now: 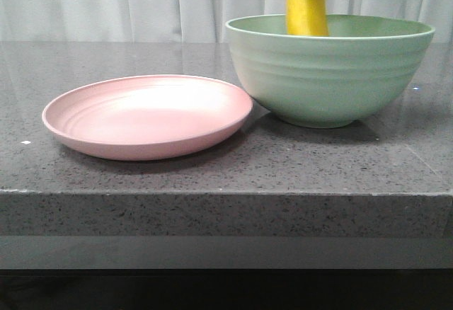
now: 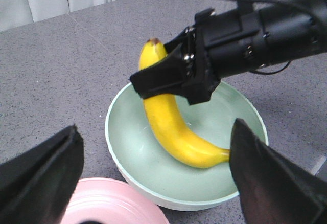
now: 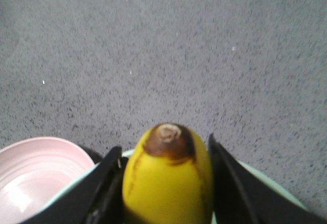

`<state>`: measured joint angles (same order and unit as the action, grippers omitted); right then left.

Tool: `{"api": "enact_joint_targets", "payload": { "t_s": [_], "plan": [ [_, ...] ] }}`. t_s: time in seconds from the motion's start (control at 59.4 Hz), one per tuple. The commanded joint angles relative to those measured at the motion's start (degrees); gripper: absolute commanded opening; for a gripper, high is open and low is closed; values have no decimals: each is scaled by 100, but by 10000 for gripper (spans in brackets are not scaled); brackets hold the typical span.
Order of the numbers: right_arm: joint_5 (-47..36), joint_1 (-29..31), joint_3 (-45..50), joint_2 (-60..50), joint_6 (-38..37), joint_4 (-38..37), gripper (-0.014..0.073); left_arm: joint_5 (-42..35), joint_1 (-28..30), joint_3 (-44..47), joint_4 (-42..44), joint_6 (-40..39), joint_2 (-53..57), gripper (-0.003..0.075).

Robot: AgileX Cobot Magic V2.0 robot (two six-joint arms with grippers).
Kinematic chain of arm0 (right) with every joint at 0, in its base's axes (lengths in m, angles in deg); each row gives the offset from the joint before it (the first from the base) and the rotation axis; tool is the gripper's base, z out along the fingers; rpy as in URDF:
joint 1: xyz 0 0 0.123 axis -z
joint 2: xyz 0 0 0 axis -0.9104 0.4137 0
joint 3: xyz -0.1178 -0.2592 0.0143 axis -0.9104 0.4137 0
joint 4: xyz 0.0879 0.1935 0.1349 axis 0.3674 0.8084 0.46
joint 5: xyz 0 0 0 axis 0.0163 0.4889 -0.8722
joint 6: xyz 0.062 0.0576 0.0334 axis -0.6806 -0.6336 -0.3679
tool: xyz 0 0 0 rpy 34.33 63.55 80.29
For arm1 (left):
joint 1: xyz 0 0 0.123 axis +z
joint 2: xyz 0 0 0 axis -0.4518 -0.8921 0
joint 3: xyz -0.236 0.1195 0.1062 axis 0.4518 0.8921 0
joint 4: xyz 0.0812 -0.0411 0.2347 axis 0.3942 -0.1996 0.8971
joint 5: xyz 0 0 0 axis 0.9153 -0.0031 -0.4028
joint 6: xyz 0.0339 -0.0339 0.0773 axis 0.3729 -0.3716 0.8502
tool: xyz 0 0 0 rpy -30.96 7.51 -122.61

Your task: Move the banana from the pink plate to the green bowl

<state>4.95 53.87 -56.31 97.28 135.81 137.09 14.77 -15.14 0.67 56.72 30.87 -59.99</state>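
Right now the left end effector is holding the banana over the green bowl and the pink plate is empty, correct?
Wrong arm. The right end effector grips the banana over the green bowl, as the left wrist view shows; the left end effector is open and holds nothing. The pink plate is indeed empty.

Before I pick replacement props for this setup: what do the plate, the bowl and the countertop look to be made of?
The pink plate and green bowl look like matte moulded plastic or fibre composite: flat pastel colour, soft ridges, no sharp glare. Ceramic can't be ruled out. The countertop looks like polished speckled stone or quartz: dark grey, fine flecks, faint reflections, a thick square edge.
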Motion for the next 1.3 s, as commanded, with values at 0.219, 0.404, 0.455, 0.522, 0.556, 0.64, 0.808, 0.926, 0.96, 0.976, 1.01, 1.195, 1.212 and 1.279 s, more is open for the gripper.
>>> {"api": "enact_joint_targets", "payload": {
  "t_s": [0.219, 0.404, 0.455, 0.522, 0.556, 0.64, 0.808, 0.926, 0.96, 0.976, 1.01, 1.195, 1.212, 1.279],
  "plan": [
    [-97, 23, -227, -149, 81, 124, 347, -420, -50, -197, -74, -19, 150, 573],
    [-97, 23, -227, -149, 81, 124, 433, -411, -50, -197, -74, -19, 150, 573],
    [-93, 23, -227, -149, 81, 124, 439, -411, -50, -197, -74, -19, 150, 573],
    [-93, 23, -227, -149, 81, 124, 439, -401, -50, -197, -74, -19, 150, 573],
    [-93, 23, -227, -149, 81, 124, 439, -407, -50, -197, -74, -19, 150, 573],
    [-93, 23, -227, -161, 81, 124, 437, -407, -50, -197, -74, -19, 150, 573],
    [24, 64, -227, -527, 81, 87, 437, -437, 31, -197, 132, -19, 164, 569],
    [68, 281, -227, -1041, 81, 87, 437, -535, 639, -197, 134, -19, 269, 563],
    [54, 391, -227, -1203, 81, 87, 437, -523, 842, -197, 134, -19, 315, 563],
    [47, 468, -222, -1301, 81, 87, 437, -506, 1000, -197, 134, -19, 340, 563],
    [41, 616, -222, -1468, 81, 82, 437, -486, 1268, -197, 134, -19, 390, 563],
    [198, 1497, -59, -2374, 126, -113, 437, -524, 2609, 160, 144, -19, 970, 563],
    [198, 1550, -21, -2476, 151, -113, 437, -522, 2683, 206, 146, -19, 1026, 563],
    [203, 1620, 221, -2799, 165, -113, 437, -553, 2980, 473, 169, -18, 1336, 563]
  ]
}}
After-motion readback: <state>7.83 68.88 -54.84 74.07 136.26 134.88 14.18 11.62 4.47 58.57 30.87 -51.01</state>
